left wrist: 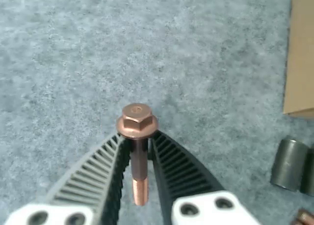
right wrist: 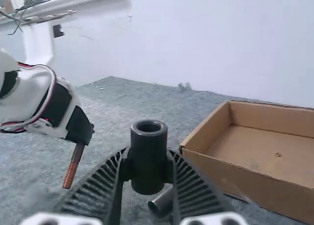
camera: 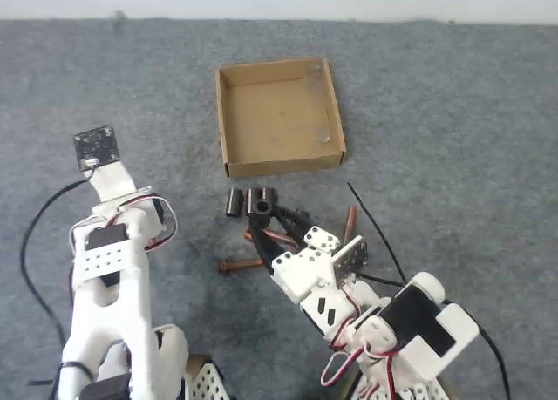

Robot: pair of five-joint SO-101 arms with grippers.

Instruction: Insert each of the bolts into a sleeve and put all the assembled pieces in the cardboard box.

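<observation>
L fingers: clamped on bolt, above table's left-centre.
R fingers: gripping sleeve, bore up, table centre, near box.
Next, prob.: align shank w/ bore axis, insert slow, no tilt.

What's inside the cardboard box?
The cardboard box shows only a bare brown floor with small marks; nothing lies on it. Its near wall hides a thin strip.
</observation>
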